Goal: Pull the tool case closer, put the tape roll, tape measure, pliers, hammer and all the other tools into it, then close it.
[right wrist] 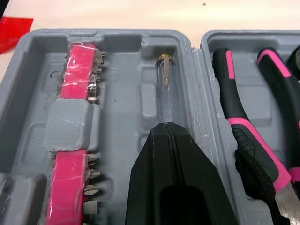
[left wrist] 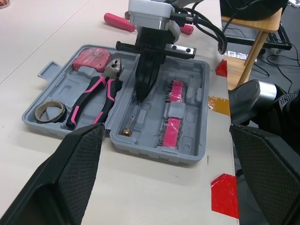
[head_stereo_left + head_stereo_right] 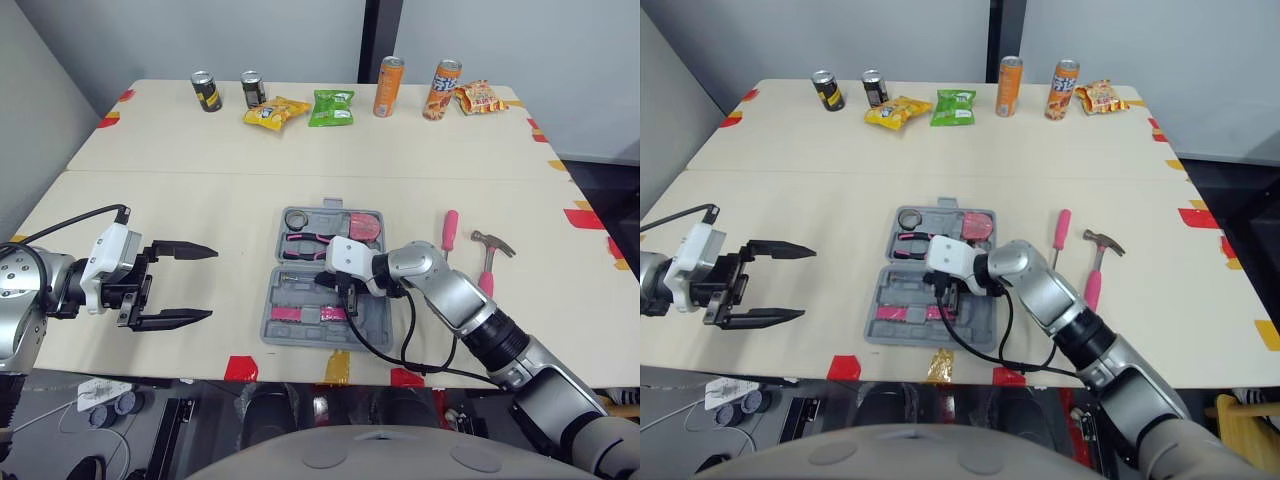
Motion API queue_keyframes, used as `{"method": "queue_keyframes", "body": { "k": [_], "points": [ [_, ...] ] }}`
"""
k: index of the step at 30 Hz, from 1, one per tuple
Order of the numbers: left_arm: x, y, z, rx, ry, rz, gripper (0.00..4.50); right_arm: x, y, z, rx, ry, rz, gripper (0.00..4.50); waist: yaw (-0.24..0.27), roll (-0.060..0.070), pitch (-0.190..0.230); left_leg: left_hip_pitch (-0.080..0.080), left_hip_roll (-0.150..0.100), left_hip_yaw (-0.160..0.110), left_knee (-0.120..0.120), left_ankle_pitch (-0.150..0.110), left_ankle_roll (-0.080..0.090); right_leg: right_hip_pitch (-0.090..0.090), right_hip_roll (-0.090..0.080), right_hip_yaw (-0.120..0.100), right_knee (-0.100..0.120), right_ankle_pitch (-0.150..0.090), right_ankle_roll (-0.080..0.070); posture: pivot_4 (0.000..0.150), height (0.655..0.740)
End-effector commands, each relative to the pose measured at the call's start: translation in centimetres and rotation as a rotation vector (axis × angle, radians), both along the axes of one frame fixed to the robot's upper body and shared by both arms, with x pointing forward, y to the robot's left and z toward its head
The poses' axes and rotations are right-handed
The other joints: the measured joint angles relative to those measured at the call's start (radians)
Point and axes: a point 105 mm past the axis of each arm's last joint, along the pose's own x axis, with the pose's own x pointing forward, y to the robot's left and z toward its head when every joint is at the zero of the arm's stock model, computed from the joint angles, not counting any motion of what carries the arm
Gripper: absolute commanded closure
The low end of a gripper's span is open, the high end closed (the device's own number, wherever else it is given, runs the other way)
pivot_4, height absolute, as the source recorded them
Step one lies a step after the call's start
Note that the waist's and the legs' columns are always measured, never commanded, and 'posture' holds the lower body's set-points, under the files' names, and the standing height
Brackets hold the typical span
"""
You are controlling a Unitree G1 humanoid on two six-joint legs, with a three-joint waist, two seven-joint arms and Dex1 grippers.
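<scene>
The right arm reaches left across the worktop (image 3: 200, 200). Its hand (image 1: 167, 133) points down into the near half of the open case (image 3: 275, 300), fingers pressed together, tips at the end of a clear tester (image 1: 164, 89). The left hand (image 3: 212, 283) hovers wide open and empty, left of the case. The hammer (image 3: 490, 255) lies to the case's right.

The tool case (image 2: 187, 151) is matt grey plastic. The pliers (image 2: 87, 100) have partly ribbed grips; the table (image 3: 200, 190) looks matt.
</scene>
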Motion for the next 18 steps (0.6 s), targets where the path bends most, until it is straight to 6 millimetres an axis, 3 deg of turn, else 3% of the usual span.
{"method": "queue_keyframes", "body": {
  "k": [1,5,10,14,18],
  "points": [
    [-0.1,-0.1,0.8,0.004,-0.037,-0.003,0.00,-0.6,-2.1,-3.2,-0.098,0.073,-0.055,4.47,0.003,0.000,-0.005,0.000,0.000,0.000,0.000,0.000,0.000,0.000,0.000,0.000,0.000,0.000,0.000,0.150,0.7400],
    [0.5,0.1,0.6,-0.001,-0.055,0.071,0.00,0.5,-0.6,1.2,0.156,-0.037,-0.066,4.47,0.007,0.000,-0.006,-0.001,0.000,0.000,0.000,0.000,0.000,0.000,0.000,0.000,-0.001,0.000,0.000,0.150,0.7400],
    [0.9,0.4,0.7,-0.055,-0.077,0.160,0.00,0.7,-1.8,6.4,0.402,-0.132,-0.083,4.47,0.004,0.000,-0.005,-0.002,0.000,0.000,0.000,0.000,0.000,-0.001,0.000,0.000,-0.001,0.000,0.000,0.150,0.7400],
    [1.1,1.1,0.8,-0.112,-0.075,0.243,0.00,0.6,-5.1,9.7,0.577,-0.198,-0.165,4.47,0.009,0.000,-0.005,-0.002,0.001,0.000,0.000,-0.001,-0.001,-0.001,0.000,0.000,-0.002,0.000,0.000,0.150,0.7400],
    [1.5,2.4,0.6,-0.181,-0.093,0.395,0.00,0.9,-11.2,10.0,0.609,-0.165,-0.355,4.47,0.011,0.000,-0.005,-0.002,0.000,0.000,0.000,-0.001,0.000,-0.001,0.000,0.000,-0.004,0.000,0.000,0.150,0.7400]
  ]
}}
